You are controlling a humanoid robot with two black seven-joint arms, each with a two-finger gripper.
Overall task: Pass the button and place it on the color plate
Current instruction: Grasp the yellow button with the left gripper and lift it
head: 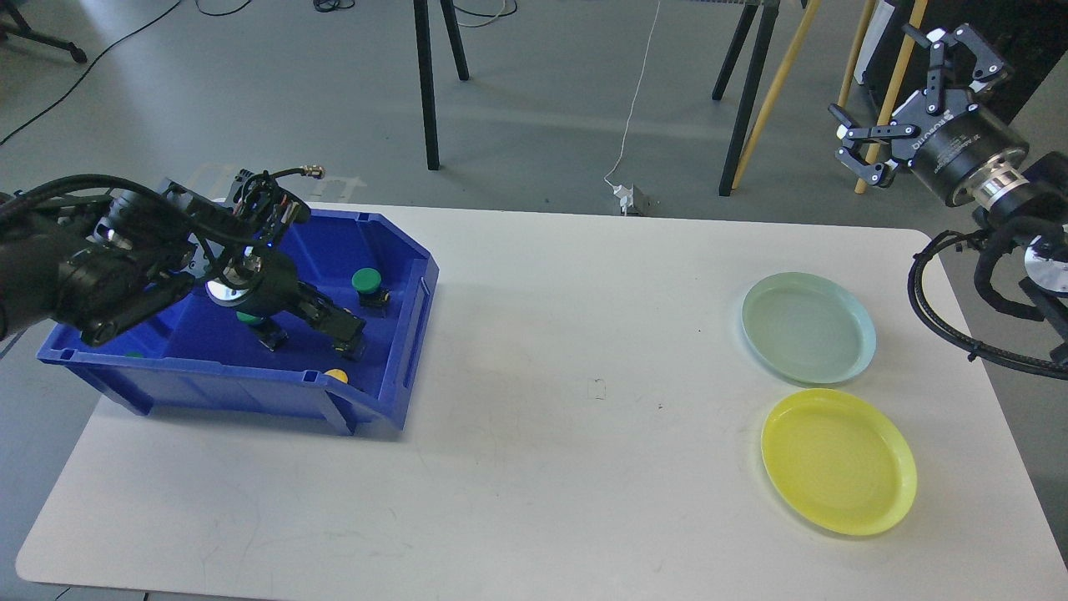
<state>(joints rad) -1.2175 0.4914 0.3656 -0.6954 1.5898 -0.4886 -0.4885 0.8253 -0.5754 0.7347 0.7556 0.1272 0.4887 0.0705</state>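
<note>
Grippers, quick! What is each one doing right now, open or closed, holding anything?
Left gripper: down inside the blue bin among the buttons; grip cannot be told.
Right gripper: open, empty, raised off the table.

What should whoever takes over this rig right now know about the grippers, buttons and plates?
Left gripper: down inside the blue plastic bin, fingers apart, nothing visibly gripped.
Right gripper: raised off the table's right edge, open and empty.
Buttons: a green-capped push button stands free in the bin, another green one lies partly under the left wrist, and a yellow one peeks out at the front wall.
Pale green round plate and yellow round plate: both bare.
Done: nothing placed. Left: pick, pass, place on the matching plate.
</note>
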